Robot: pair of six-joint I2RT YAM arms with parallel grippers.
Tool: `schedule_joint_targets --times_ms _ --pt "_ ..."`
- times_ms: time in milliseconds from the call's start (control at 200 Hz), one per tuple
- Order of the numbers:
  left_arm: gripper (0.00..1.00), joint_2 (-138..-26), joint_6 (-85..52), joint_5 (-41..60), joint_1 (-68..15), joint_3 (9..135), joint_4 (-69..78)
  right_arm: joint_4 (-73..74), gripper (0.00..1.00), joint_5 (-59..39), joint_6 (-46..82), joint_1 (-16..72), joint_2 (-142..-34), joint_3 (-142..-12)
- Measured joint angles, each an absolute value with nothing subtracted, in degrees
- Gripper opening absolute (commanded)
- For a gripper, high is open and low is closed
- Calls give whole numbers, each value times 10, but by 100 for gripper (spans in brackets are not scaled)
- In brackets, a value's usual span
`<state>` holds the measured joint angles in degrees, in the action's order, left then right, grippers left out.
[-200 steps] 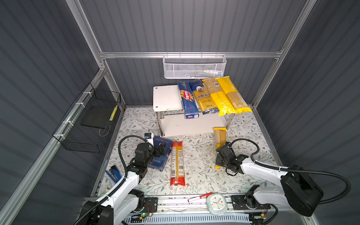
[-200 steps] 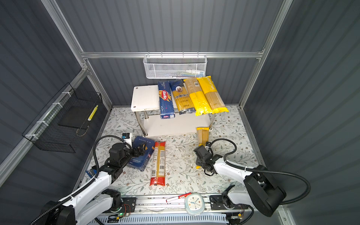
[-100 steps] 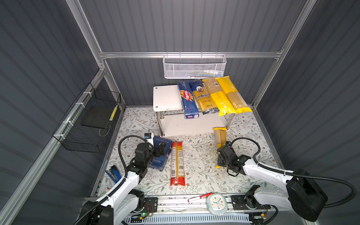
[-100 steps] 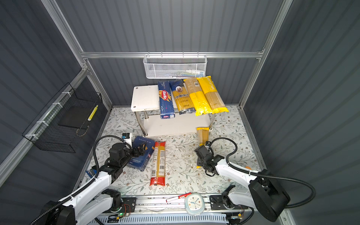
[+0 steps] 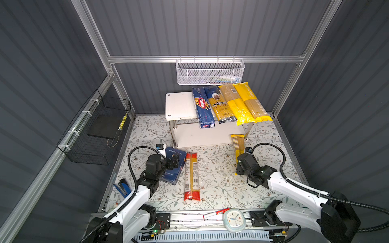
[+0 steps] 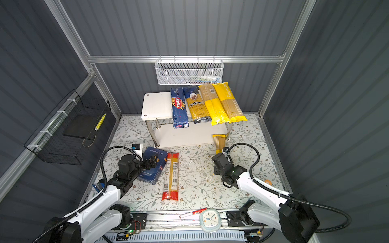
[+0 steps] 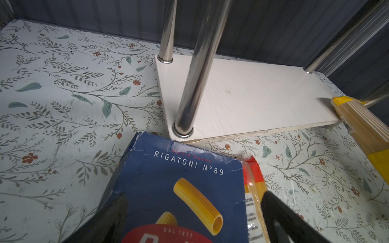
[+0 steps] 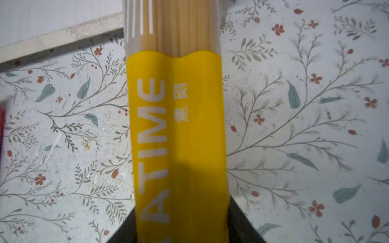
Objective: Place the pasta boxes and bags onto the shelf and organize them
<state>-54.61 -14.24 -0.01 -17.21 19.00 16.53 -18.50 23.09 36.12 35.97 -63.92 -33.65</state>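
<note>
The shelf stands at the back. Its top board carries the narrow Barilla box, the ankara bag and two yellow bags. On the floor lie the rigatoni box and, beside it, the red-ended bag. My left gripper is open and straddles that box, with one finger over the red-ended bag. A third yellow PASTATIME bag is held up off the floor with its far end above the lower board's edge. My right gripper presses both its sides.
A white mesh basket hangs on the back rail above the shelf. A black wire basket hangs on the left wall. A clock and a red pen lie on the front rail. A blue tool lies at the left edge.
The right gripper's jaws have closed in on the third yellow bag and the arm has lifted it slightly. The left arm and the other packs have not moved.
</note>
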Motion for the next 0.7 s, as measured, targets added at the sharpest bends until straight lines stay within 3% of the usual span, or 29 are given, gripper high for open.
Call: schedule_joint_targets --times_ms 700 --pt "99 -542 -142 0 -172 190 162 -142 2 187 208 262 -739 -448"
